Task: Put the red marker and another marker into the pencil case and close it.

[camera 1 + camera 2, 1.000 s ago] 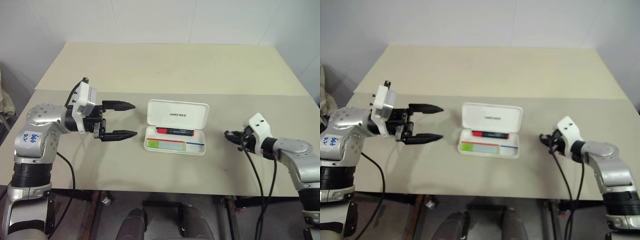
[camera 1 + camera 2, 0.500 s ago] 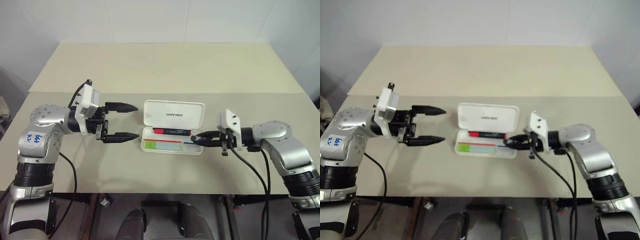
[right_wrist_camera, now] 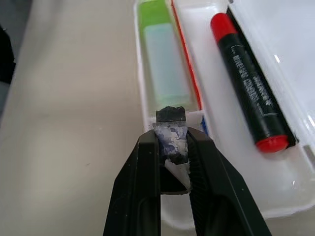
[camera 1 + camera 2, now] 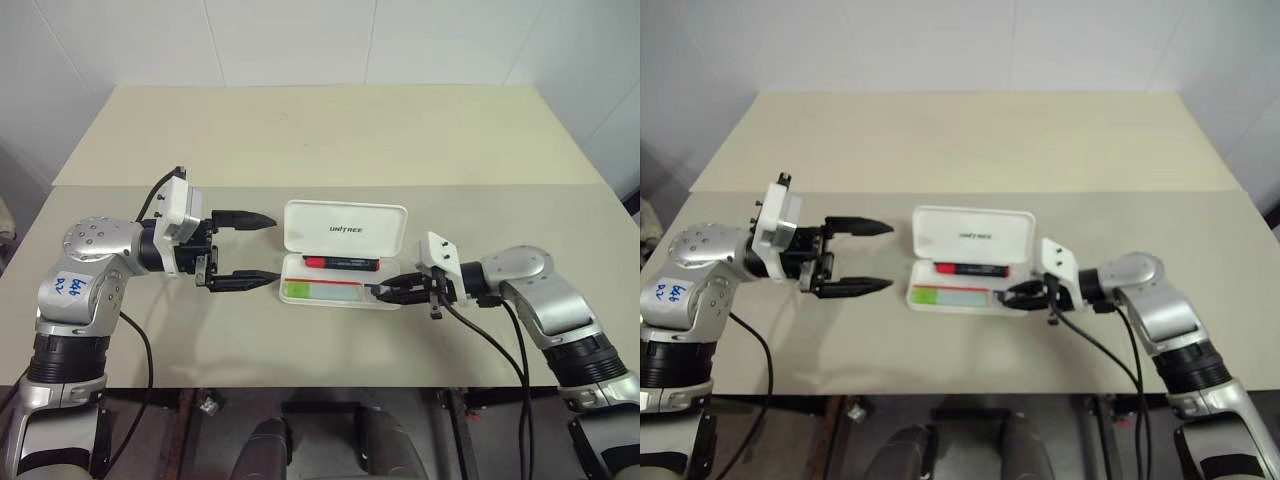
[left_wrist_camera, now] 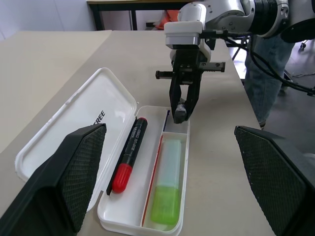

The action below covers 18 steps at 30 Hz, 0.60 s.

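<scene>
Reaching in from the surface's [image 4: 330, 150] edge, closed right claw [image 4: 378, 291] now at the open pencil case's [image 4: 345, 228] end, left claw [image 4: 262, 248] unmoved, spread wide, markers inside.

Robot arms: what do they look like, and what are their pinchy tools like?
Both arms are shiny silver metal with black joints and black cables. Each tool, left and right, has two pointed black fingers in front of a white block. The left arm wears a white sticker with blue handwriting.
</scene>
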Each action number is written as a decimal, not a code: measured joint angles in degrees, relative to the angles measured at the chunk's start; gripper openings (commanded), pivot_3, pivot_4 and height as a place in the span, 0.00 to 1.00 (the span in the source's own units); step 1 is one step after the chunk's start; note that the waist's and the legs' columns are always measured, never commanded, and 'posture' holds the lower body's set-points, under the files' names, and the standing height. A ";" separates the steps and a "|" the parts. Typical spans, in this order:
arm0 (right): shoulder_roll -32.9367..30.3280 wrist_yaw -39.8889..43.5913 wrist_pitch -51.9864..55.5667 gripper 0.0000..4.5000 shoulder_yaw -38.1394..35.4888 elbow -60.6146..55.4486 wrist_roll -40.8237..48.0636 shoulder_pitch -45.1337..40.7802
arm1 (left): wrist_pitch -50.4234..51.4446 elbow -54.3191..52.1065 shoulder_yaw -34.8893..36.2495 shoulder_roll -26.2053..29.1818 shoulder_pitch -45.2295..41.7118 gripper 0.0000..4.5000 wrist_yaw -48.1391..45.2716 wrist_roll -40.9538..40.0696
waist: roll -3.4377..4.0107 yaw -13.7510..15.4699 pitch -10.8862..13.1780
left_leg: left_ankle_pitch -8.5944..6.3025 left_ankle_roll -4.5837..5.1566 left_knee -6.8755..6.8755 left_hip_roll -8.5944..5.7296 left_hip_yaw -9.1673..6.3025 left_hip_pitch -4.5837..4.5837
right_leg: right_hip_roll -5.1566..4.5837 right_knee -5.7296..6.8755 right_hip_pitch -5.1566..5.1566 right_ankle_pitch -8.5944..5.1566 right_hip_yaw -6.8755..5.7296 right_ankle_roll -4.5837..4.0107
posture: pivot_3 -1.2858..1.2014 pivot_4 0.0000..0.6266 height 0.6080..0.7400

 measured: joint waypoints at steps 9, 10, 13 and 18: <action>0.00 1.35 -1.15 0.75 0.33 1.29 -1.54 -0.01 | 0.00 -0.02 0.01 0.00 -0.03 1.00 0.29 -0.01 | 0.00 0.00 0.00 | -0.02 0.00 -0.01 -0.01 0.01 -0.01 | -0.01 -0.04 0.00 0.00 0.00 0.00 | 0.52 0.24 1.00; 0.01 1.40 -1.73 0.81 0.34 1.44 -1.67 -0.14 | 0.00 -0.01 0.00 0.00 -0.08 1.00 0.39 -0.01 | 0.00 -0.06 0.00 | -0.01 0.00 0.01 0.00 0.02 0.00 | -0.01 -0.03 0.01 0.00 0.01 0.00 | 0.52 0.24 1.00; 0.11 1.09 -2.63 0.99 0.20 2.89 -2.24 -1.77 | 0.00 -0.01 0.01 0.00 -0.25 1.00 0.59 -0.01 | 0.00 -0.08 0.00 | -0.01 -0.01 0.02 0.01 0.04 0.02 | 0.00 0.01 0.00 0.01 0.00 -0.01 | 0.52 0.24 1.00; 1.22 2.52 -3.68 0.99 -2.41 2.74 1.44 -3.06 | -0.01 0.00 0.00 0.00 -0.30 1.00 0.60 -0.01 | 0.00 -0.03 0.00 | -0.01 -0.01 -0.01 0.01 0.03 0.01 | 0.00 -0.03 0.00 0.01 0.00 -0.01 | 0.52 0.24 1.00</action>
